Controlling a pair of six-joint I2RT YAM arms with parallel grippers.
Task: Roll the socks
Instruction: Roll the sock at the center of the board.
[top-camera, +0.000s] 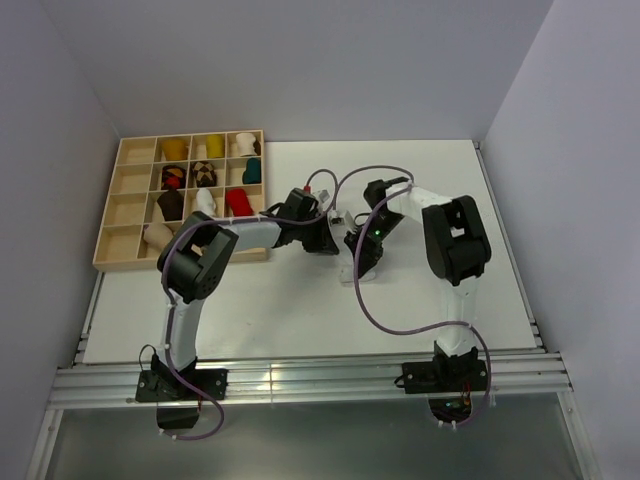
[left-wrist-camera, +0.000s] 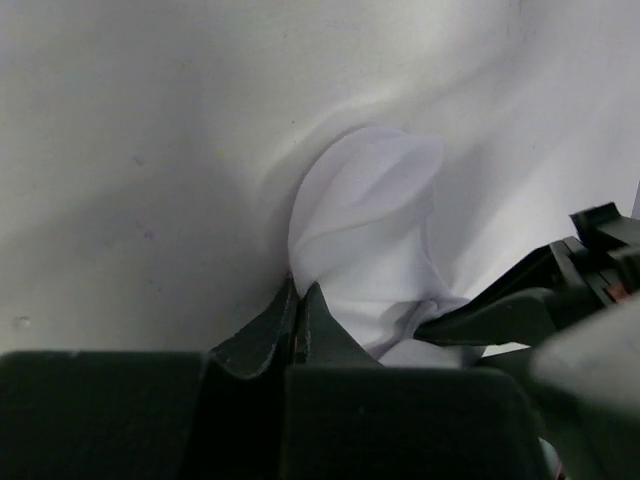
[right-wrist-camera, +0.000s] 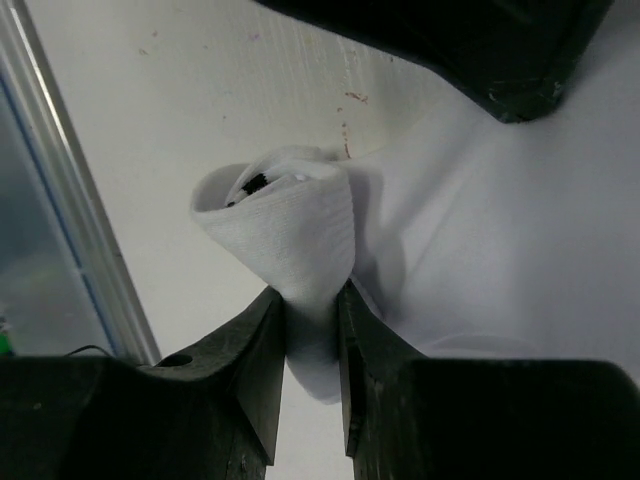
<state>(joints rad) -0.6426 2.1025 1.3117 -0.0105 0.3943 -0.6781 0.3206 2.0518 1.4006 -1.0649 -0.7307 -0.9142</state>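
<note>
Both held the white sock (right-wrist-camera: 290, 235): right gripper (right-wrist-camera: 312, 330) narrowly clamped a fold, left gripper (left-wrist-camera: 298, 318) was closed tight on its edge

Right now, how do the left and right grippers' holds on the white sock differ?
The left gripper has jaws almost touching, pinching a thin edge of the white sock; the right gripper has jaws further apart, clamping a thick bunched fold. Both are shut on the sock.
</note>
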